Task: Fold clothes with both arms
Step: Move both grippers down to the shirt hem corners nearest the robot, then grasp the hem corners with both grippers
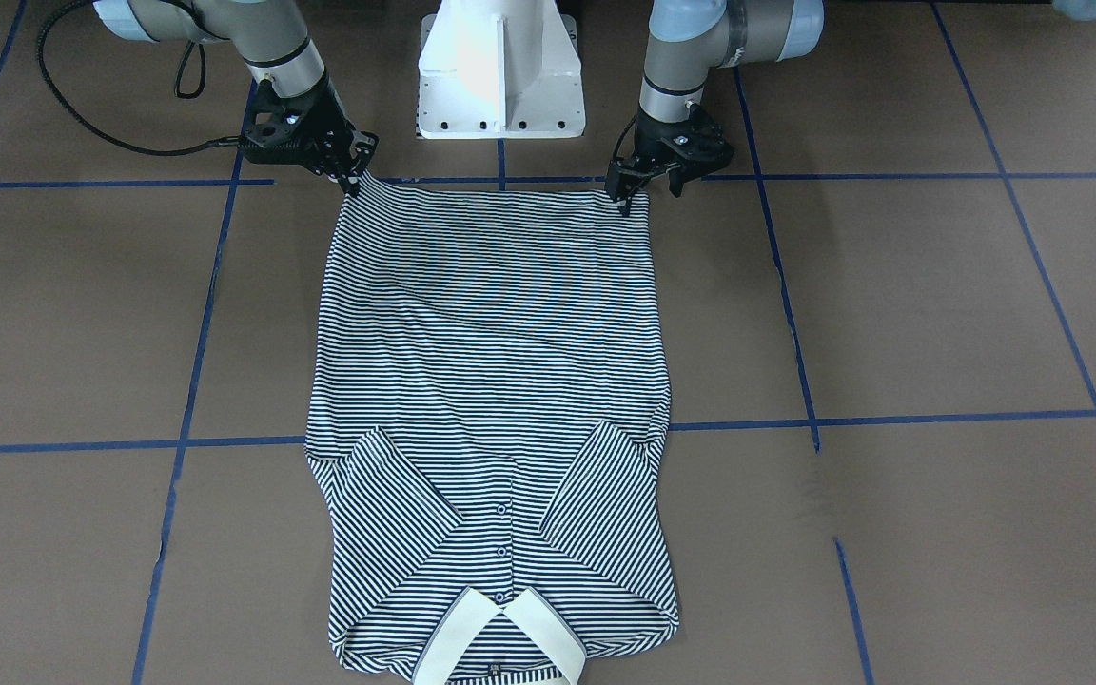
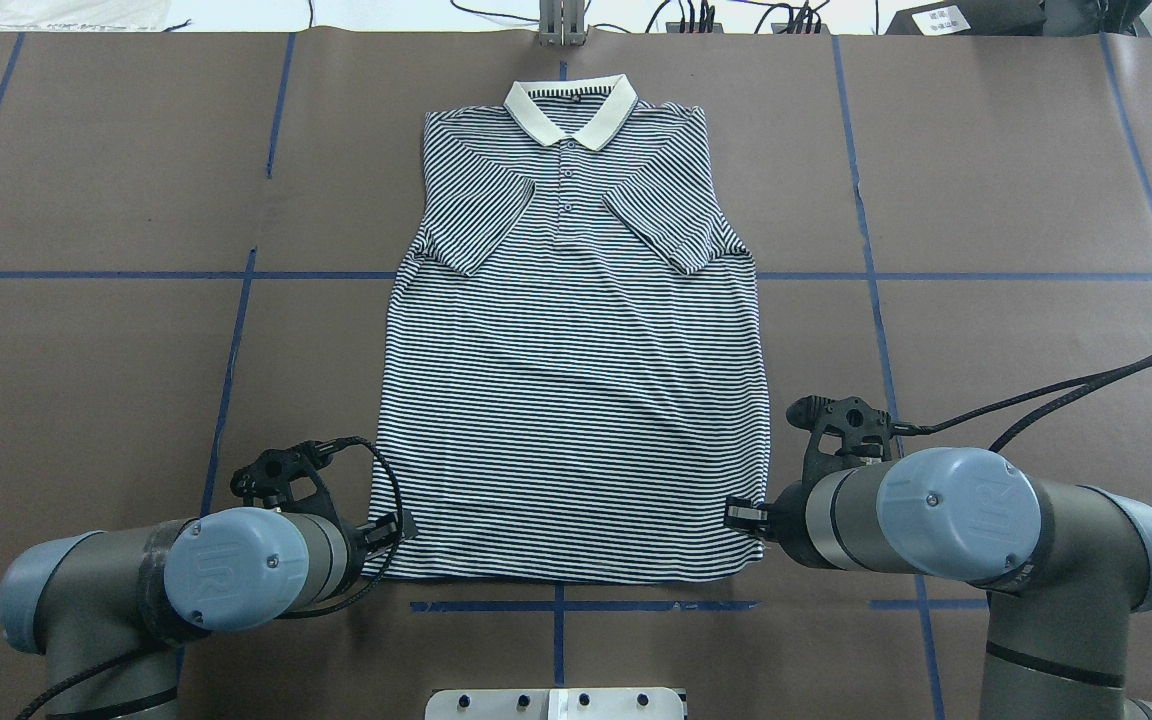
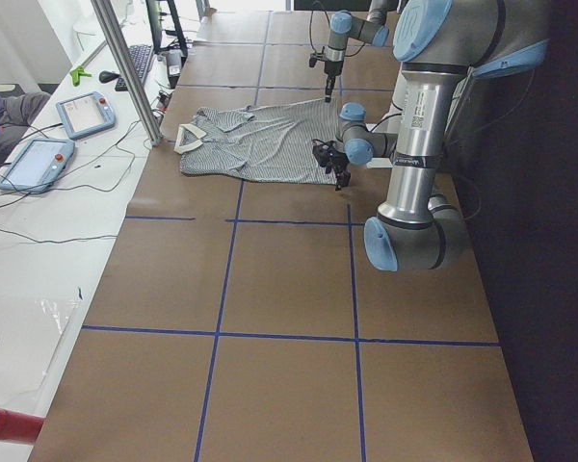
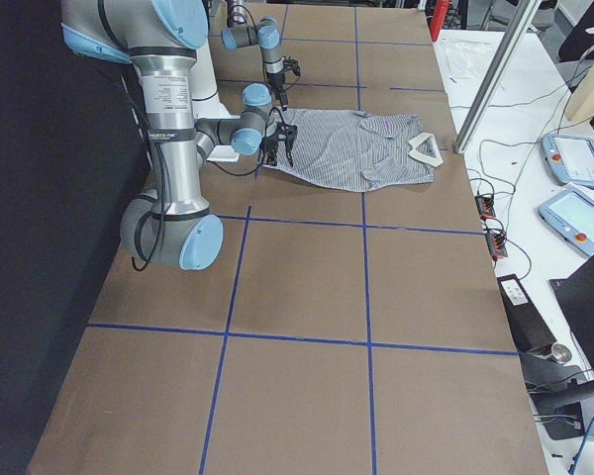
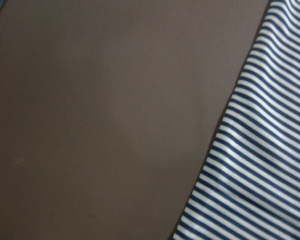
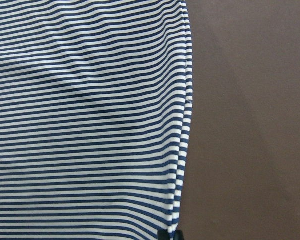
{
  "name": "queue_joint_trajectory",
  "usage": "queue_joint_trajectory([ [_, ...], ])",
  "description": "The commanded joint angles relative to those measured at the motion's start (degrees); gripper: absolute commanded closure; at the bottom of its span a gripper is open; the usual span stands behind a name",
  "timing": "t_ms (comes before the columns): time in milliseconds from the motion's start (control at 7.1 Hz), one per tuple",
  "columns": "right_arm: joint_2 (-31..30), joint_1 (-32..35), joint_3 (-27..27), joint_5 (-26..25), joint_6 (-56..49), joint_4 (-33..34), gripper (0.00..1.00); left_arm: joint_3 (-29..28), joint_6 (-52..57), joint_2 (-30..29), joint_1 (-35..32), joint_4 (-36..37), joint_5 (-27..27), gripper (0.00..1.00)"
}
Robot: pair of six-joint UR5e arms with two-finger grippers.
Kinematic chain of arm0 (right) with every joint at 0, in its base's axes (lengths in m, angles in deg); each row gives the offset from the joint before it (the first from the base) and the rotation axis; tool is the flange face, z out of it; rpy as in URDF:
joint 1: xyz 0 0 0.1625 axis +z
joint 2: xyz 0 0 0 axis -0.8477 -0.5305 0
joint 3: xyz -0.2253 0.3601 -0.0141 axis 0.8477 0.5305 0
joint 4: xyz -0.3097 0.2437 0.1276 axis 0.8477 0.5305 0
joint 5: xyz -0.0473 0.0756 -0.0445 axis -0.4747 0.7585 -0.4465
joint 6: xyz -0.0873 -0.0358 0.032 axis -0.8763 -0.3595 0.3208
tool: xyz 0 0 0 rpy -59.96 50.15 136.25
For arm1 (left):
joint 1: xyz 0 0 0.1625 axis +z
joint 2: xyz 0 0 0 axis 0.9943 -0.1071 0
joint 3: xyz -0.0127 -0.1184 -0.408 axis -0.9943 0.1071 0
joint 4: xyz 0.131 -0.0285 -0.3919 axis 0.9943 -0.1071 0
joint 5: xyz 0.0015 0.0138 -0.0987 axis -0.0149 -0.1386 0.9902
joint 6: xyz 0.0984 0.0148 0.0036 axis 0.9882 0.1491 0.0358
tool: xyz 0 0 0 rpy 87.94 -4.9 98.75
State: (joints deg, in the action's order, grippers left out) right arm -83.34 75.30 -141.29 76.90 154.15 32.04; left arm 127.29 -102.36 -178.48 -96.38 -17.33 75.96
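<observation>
**Striped polo flat on the table, a gripper at each hem corner**

Seen from the operators' side. Nearest me is the cream collar (image 1: 458, 633) of the polo shirt (image 1: 491, 381), spread open near this edge of the brown table (image 1: 938, 304). Small buttons (image 1: 501, 551) run up the middle from it. The shirt lies flat and face up, collar toward me, hem toward the robot. Both short sleeves (image 1: 396, 514) (image 1: 605, 504) are folded in onto the chest, slanting toward the buttons, cuffs apart from each other. A blue tape line (image 1: 890, 417) meets the shirt's sides at about cuff level. Beyond that the body has only shallow ripples.

At the far end the hem runs roughly straight, close to a second tape line. The left gripper (image 1: 650, 195) is at the hem corner on my right with its jaws spread. One finger is down at the corner, the other over bare table. The right gripper (image 1: 354, 181) is at the corner on my left, tip right at the cloth. It is shut, pinching the cloth. Its wrist view shows the striped side edge with a black fingertip (image 6: 170, 235) on it.

Farthest back, the left arm (image 1: 691, 48) and right arm (image 1: 263, 38) flank the white pedestal (image 1: 500, 76). A black cable (image 1: 82, 119) loops beside the right arm
</observation>
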Motion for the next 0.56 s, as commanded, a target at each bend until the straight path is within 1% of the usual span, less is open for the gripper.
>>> queue_joint_trajectory([
  [0, 0.1, 0.1, 0.0, 0.0, 0.0, -0.1, 1.0, 0.1, -0.2, -0.4, 0.5, 0.5, 0.0, 0.07],
  [141, 0.1, 0.2, 0.0, 0.0, 0.0, 0.0, 1.0, -0.2, -0.1, -0.5, 0.8, 0.6, 0.0, 0.09],
  [282, 0.0, 0.2, 0.0, 0.1, 0.0, 0.0, 1.0, -0.5, -0.2, -0.6, 1.8, 0.6, 0.0, 0.15],
  [422, -0.1, 0.3, 0.0, 0.2, 0.0, 0.0, 1.0, -0.6, -0.2, -0.6, 2.1, 0.6, 0.0, 0.28],
])
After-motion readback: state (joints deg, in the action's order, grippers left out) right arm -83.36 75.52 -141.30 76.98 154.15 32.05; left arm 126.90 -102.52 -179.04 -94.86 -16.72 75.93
